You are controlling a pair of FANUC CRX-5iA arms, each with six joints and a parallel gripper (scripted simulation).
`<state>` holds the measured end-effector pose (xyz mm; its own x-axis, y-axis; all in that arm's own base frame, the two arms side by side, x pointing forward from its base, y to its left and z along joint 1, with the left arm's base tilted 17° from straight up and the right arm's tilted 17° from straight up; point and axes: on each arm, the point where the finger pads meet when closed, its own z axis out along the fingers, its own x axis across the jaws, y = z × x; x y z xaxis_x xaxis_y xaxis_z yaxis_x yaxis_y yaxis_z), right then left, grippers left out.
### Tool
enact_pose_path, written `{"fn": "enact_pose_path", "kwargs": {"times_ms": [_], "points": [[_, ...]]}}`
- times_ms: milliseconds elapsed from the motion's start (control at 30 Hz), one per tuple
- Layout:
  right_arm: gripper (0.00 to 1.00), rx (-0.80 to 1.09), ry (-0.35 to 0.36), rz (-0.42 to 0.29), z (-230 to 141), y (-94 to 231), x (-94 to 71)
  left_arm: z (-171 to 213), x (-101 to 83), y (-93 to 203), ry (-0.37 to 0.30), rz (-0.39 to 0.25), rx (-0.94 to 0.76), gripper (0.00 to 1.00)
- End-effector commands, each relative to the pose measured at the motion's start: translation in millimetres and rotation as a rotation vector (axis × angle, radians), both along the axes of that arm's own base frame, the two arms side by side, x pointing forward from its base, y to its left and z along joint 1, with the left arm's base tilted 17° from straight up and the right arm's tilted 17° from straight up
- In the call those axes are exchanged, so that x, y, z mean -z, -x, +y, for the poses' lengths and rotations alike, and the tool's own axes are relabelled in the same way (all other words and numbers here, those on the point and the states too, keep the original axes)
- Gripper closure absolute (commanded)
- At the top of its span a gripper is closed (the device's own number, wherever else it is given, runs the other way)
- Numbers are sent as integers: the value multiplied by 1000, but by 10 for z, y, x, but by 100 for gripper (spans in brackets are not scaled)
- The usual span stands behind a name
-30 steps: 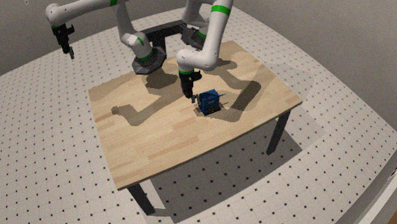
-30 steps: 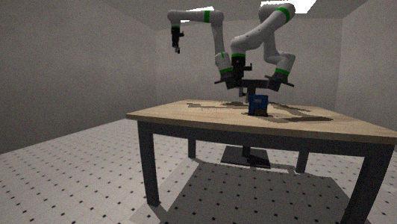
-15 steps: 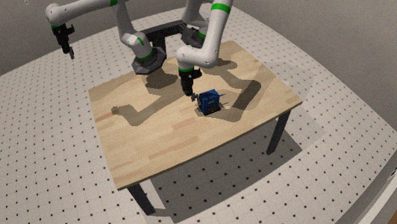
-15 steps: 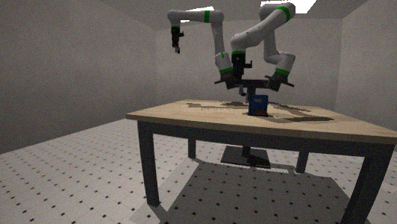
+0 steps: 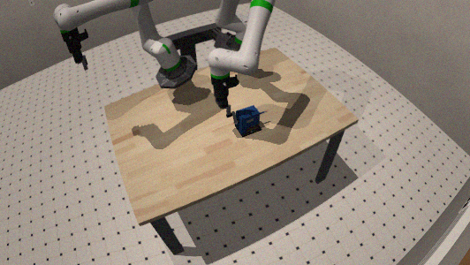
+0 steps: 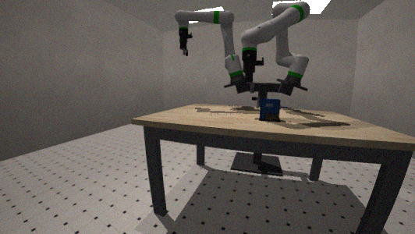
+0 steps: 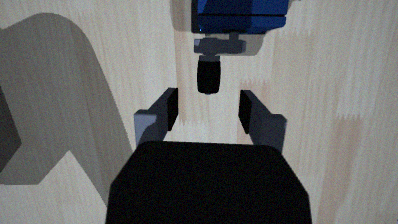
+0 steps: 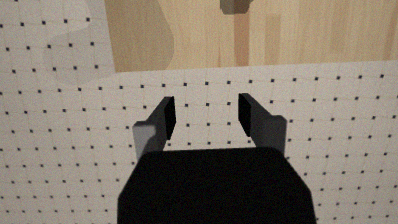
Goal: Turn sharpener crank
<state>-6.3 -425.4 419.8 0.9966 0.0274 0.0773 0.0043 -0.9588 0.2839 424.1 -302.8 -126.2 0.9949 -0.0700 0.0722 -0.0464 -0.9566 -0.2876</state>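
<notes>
The blue sharpener (image 5: 248, 121) (image 6: 270, 108) (image 7: 242, 15) is seen standing on the wooden surface (image 5: 177, 177) (image 6: 234, 124) (image 7: 310, 100) (image 8: 300, 35), at about four o'clock from the left gripper (image 5: 231, 114) (image 6: 256, 99) (image 7: 208, 102) in the top view; in the left wrist view its grey crank arm (image 7: 219, 46) is turned toward the gripper, with the black handle (image 7: 208, 75) pointed to six o'clock. The left jaws are spread wide, with nothing gripped; the handle is framed just beyond them, at twelve o'clock. The right gripper (image 5: 84, 63) (image 6: 185, 52) (image 8: 206, 108) is likewise spread and empty, held well apart at about ten o'clock from the sharpener in the top view.

If the jaws are closed too soon, the handle's end may be missed or barely pinched, and lost partway round; if the approach is made off-centre or too low, the handle may be knocked aside or the surface struck. Should a straight path be followed instead of the crank's circle, the light-looking body could be dragged or tipped; should clockwise be judged from the wrong side, the turn would be made backward; should release be made early, a full turn could be missed.
</notes>
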Motion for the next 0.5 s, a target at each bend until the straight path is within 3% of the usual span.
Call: {"fn": "enact_pose_path", "kwargs": {"times_ms": [0, 467], "points": [[0, 0, 2, 0, 0, 3, -10, -23, -60, 2, 1, -1, 0, 3], [0, 0, 2, 0, 0, 3, -10, -55, -167, 12, 1, -1, 0, 3]]}}
